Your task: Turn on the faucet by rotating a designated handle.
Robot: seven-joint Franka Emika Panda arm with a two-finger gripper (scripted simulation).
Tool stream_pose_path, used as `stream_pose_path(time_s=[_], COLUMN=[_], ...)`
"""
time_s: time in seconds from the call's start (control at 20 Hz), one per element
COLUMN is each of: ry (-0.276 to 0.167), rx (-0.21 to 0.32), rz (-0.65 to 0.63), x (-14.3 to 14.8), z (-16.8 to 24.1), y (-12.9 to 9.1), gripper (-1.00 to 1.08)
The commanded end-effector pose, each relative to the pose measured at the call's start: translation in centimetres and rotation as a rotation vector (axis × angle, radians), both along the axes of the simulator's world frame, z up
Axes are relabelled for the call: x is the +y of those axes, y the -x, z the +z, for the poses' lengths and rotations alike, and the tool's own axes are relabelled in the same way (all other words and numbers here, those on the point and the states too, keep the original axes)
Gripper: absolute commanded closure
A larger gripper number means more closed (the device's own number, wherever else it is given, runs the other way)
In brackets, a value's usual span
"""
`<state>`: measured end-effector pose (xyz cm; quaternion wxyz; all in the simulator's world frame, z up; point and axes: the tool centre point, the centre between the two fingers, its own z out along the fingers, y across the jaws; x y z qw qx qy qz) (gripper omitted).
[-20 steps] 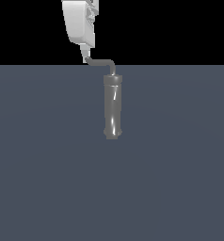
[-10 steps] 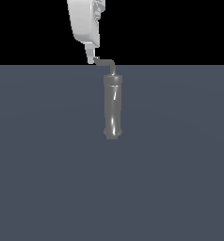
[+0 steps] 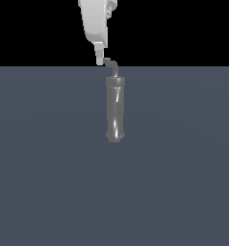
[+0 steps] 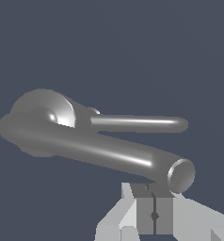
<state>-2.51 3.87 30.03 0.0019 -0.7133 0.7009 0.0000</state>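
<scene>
The faucet is a glossy dark-grey cylinder on the grey surface, long axis standing upright in the exterior view. The thin bent handle rises from its top end. My gripper hangs just to the exterior view's left of the handle's hooked tip, touching or almost touching it. In the wrist view the fingers are pressed together with nothing between them, right beside the handle's round end. The faucet's rounded body lies behind it.
A second slim bar sticks out from the faucet beyond the handle in the wrist view. The flat grey surface stretches all round the faucet. My white arm comes down from above.
My gripper has moved toward the exterior view's right, staying at the handle's tip. The handle has swung with it and now looks shorter and more upright.
</scene>
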Motion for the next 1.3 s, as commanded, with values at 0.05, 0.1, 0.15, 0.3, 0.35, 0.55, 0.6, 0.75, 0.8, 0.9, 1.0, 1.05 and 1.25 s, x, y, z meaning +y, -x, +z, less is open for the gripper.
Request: stream_pose_path(time_s=[0.05, 0.1, 0.15, 0.3, 0.35, 0.55, 0.6, 0.75, 0.8, 0.9, 1.0, 1.05, 1.25], ry=[0.002, 0.002, 0.003, 0.003, 0.003, -0.001, -0.001, 0.0, 0.0, 0.0, 0.001, 0.001, 0.001], rx=[0.001, 0.001, 0.002, 0.003, 0.003, 0.003, 0.003, 0.003, 0.003, 0.003, 0.003, 0.003, 0.003], rz=[-0.026, -0.027, -0.027, -0.03, -0.03, 0.009, 0.007, 0.002, 0.0, -0.003, -0.007, -0.008, -0.015], x=[-3.8, -4.5, -5.2, -7.3, -7.3, -5.3, -5.6, -6.7, -7.1, -7.8, -8.5, -8.9, -10.3], z=[0.0, 0.0, 0.0, 0.0, 0.0, 0.0, 0.0, 0.0, 0.0, 0.0, 0.0, 0.0, 0.0], y=[0.2, 0.3, 0.3, 0.5, 0.5, -0.3, -0.5, -1.1, -1.3, -1.7, -2.1, -2.3, -3.1], gripper=[1.08, 1.08, 1.08, 1.08, 1.08, 1.08, 1.08, 1.08, 1.08, 1.08, 1.08, 1.08, 1.08])
